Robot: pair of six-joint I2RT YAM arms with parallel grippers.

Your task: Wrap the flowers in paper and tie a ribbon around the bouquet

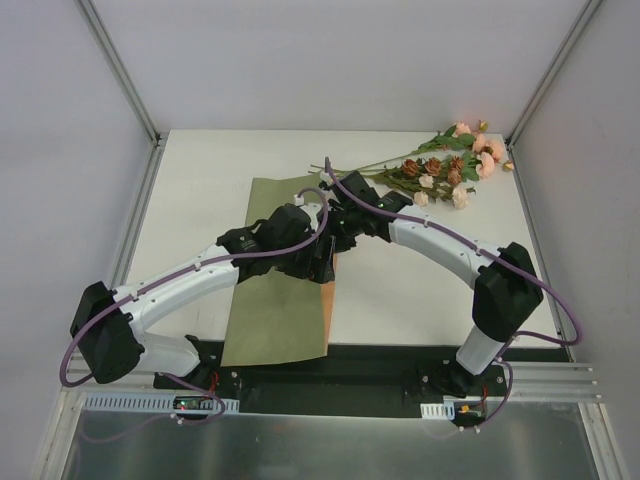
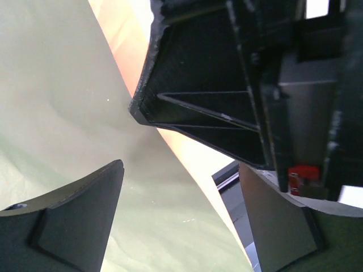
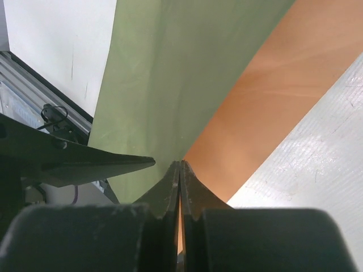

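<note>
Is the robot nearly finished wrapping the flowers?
Just starting. The paper lies spread green-side up, but the flowers lie off it at the table's far right. Now the right gripper pinches the paper's edge, lifting its orange underside; the left gripper is open beside it. Wrapping and tying ribbon remain.

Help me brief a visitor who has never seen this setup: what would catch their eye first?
Probably the flowers, a pink and rust bunch lying at the far right corner of the table. Then the paper mid-table, olive green with its orange underside showing where the right pincer is shut on its lifted edge, while the left pincer hangs open close by.
</note>
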